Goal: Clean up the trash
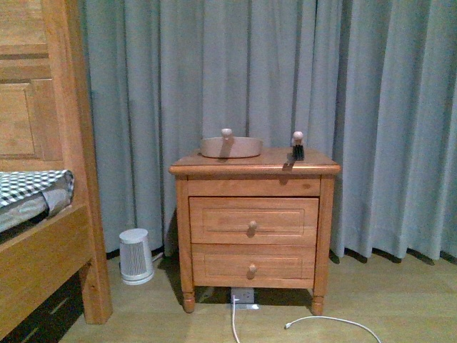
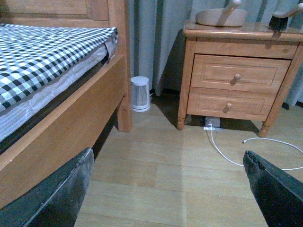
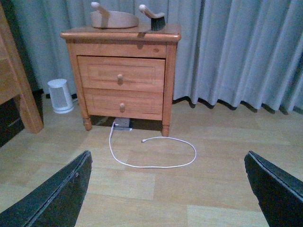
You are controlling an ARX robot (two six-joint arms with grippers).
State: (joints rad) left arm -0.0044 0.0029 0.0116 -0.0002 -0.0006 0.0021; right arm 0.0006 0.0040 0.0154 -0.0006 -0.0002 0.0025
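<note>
The small silvery-white trash wad is not in view in any frame. A beige dustpan (image 1: 230, 146) with a wooden handle lies on top of the wooden nightstand (image 1: 253, 214), next to a small black-bristled brush (image 1: 298, 146). The dustpan also shows in the left wrist view (image 2: 221, 16) and the right wrist view (image 3: 113, 19). My left gripper (image 2: 170, 189) is open and empty above the bare wooden floor. My right gripper (image 3: 165, 189) is open and empty above the floor, some way in front of the nightstand. Neither arm shows in the front view.
A wooden bed (image 1: 43, 214) with a checked sheet (image 2: 42, 52) stands at the left. A small white cylindrical appliance (image 1: 136, 256) sits on the floor between bed and nightstand. A white cable (image 3: 151, 151) loops on the floor from a socket (image 1: 243, 296) under the nightstand. Grey curtains (image 1: 285, 71) hang behind.
</note>
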